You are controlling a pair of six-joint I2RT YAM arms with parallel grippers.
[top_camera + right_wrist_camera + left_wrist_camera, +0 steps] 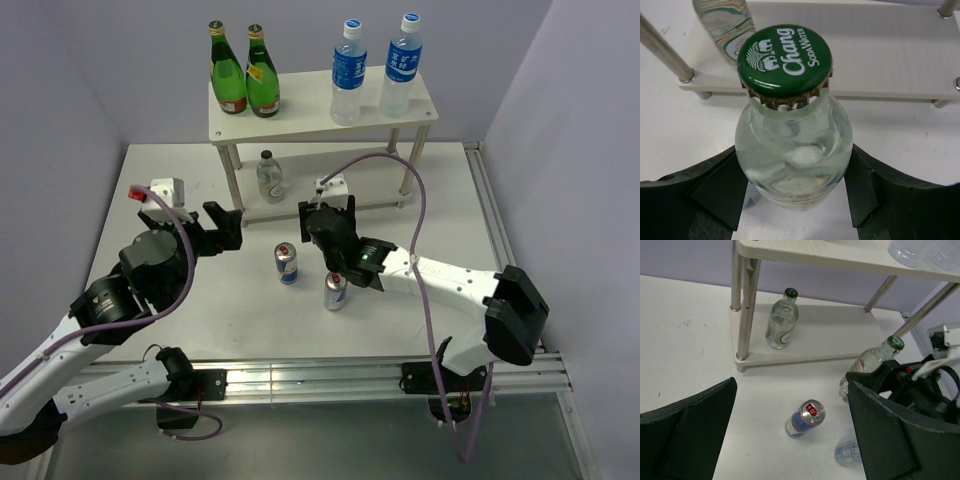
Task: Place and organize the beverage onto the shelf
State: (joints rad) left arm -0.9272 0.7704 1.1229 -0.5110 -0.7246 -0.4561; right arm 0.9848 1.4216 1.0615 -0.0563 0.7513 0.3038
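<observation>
The right gripper (795,152) is pinching a small green-capped bottle (785,60) at its shoulder. There is a dark finger on each side of the clear body, and the cap is up and leaning a little. Straight ahead at 12 o'clock is the shelf (310,100), and the bottle sits just short of its lower board. Whether the base is off the counter (250,320) I can't tell from here. Round at 11 o'clock, the twin bottle (269,176) stands on that lower board. At 6 o'clock, just beside the arm, one can (336,290) stands on the counter, and a second can (286,263) is at 8 o'clock. Farther out, the top board carries the two water bottles (348,60) on its right half and two green glass bottles (245,72) on its left. Over at 9 o'clock the left gripper (790,385) is spread wide with nothing in it, facing the shelf.

I'd say the step in hand is getting this bottle onto the lower board next to its twin. To do it well:
- Lift the base enough to clear the board's edge.
- Bring the bottle upright and keep the cap under the top board on the way in.
- Set it near the twin without knocking it.
- Let go only once the base sits flat.
- Mind the can at 6 o'clock as the forearm swings.
</observation>
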